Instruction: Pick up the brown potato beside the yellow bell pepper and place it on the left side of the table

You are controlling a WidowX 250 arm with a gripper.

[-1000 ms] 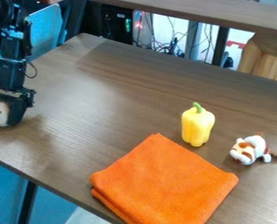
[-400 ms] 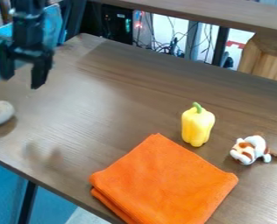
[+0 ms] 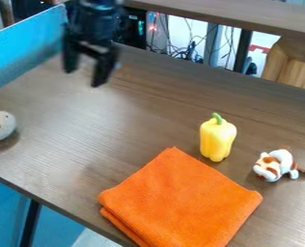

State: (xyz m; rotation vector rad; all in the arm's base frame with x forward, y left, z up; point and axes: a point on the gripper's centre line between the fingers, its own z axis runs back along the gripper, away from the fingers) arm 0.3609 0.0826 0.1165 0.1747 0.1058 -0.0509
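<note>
We see the gripper (image 3: 84,77) at upper left, blurred but spread wide — the arm above it cut off by the top edge. The pale, dotted ball (image 3: 0,126) sits at the left edge, slightly cropped.

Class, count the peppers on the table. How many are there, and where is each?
1: the yellow pepper stands stem up, just beyond the orange cloth and to the left of the small brown-and-white toy in the picture.
</note>
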